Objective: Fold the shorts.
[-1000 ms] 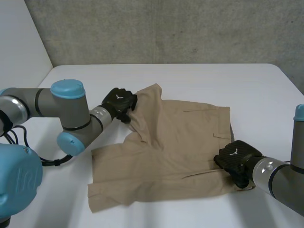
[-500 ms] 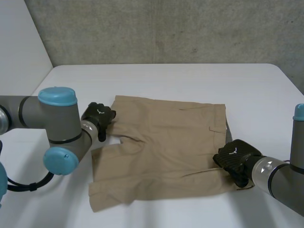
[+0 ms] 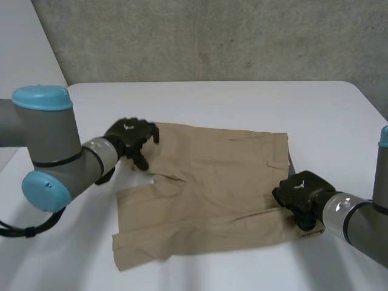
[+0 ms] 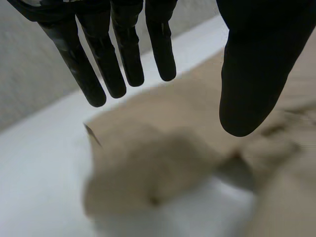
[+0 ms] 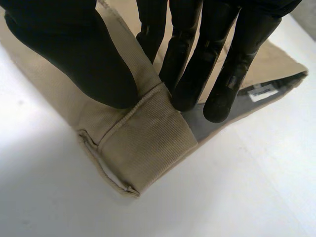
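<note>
Shorts (image 3: 212,188): tan, lying flat mid-table (image 3: 242,100), far-left corner now laid down. Left hand (image 3: 130,136): has released that corner, fingers apart above it. Right hand (image 3: 300,194): clamped on the near-right waistband corner; folding likely comes next.

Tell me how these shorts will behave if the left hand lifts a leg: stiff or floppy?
Probably floppy: the shorts lie rumpled near the crotch. Likely light: the waistband corner folds over where the right hand pinches it. Its weave should grip.
</note>
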`<state>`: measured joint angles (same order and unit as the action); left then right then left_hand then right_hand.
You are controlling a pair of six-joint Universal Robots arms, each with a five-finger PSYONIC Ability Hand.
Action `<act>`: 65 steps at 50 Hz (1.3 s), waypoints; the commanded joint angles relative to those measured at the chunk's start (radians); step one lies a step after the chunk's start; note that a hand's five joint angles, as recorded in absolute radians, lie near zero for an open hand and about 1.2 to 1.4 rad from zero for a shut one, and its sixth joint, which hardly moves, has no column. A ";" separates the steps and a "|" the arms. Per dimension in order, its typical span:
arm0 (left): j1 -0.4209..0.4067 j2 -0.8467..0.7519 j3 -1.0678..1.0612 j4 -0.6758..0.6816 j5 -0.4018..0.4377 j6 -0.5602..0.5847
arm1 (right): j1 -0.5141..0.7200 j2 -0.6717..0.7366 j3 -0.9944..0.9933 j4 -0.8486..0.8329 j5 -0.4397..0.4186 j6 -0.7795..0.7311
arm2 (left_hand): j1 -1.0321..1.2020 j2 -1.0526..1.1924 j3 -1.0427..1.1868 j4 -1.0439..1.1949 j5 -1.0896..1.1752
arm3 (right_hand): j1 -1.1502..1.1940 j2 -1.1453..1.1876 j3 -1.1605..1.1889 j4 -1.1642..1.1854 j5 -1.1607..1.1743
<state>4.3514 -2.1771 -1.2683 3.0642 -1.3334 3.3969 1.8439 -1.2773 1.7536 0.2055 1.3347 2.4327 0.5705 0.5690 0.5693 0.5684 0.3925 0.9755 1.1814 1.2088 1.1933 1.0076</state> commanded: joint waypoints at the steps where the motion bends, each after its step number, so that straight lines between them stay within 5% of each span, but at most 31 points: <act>1: -0.035 0.219 -0.170 -0.245 -0.027 -0.132 | -0.002 0.004 -0.037 -0.041 0.000 0.094 | 0.119 0.120 0.120 0.121 0.122 | 0.421 0.215 0.187 0.203 0.214; 12: -0.053 0.405 -0.410 -0.257 -0.030 -0.234 | 0.003 0.004 -0.025 -0.069 0.001 0.101 | 0.116 0.117 0.117 0.118 0.119 | 0.421 0.215 0.187 0.203 0.214; 29: -0.029 0.257 -0.474 -0.222 -0.035 -0.232 | -0.003 0.003 -0.020 -0.069 0.003 0.101 | 0.130 0.132 0.131 0.132 0.134 | 0.421 0.215 0.187 0.203 0.214; 33: -0.036 0.243 -0.461 -0.205 -0.070 -0.211 | -0.003 0.001 -0.020 -0.070 0.003 0.101 | 0.824 0.825 0.825 0.826 0.827 | 0.421 0.215 0.187 0.203 0.214; 36: -0.038 0.252 -0.438 -0.173 -0.096 -0.182 | 0.000 0.001 -0.032 -0.069 0.001 0.100 | 0.826 0.827 0.827 0.828 0.829 | 0.421 0.215 0.187 0.203 0.214; 44: -0.076 0.208 -0.091 -0.108 -0.121 -0.028 | 0.008 0.048 -0.207 -0.124 0.012 0.089 | 0.826 0.827 0.827 0.828 0.829 | 0.421 0.215 0.187 0.203 0.214; 56: -0.096 -0.294 0.512 -0.087 -0.150 0.104 | 0.035 0.393 -0.564 -0.403 0.093 0.045 | 0.826 0.827 0.827 0.828 0.829 | 0.421 0.215 0.187 0.203 0.214; 65: -0.102 -0.593 0.805 0.135 -0.201 0.246 | 0.058 0.653 -0.753 -0.557 0.138 -0.073 | 0.826 0.827 0.827 0.828 0.829 | 0.421 0.215 0.187 0.203 0.214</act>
<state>4.2522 -2.6011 -0.6120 3.0577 -1.5106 3.5607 1.8910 -0.7872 1.1108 -0.2429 1.4498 2.4317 1.1444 1.1971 1.1854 1.1977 0.9698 0.9755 1.1814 1.2089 1.1936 1.0077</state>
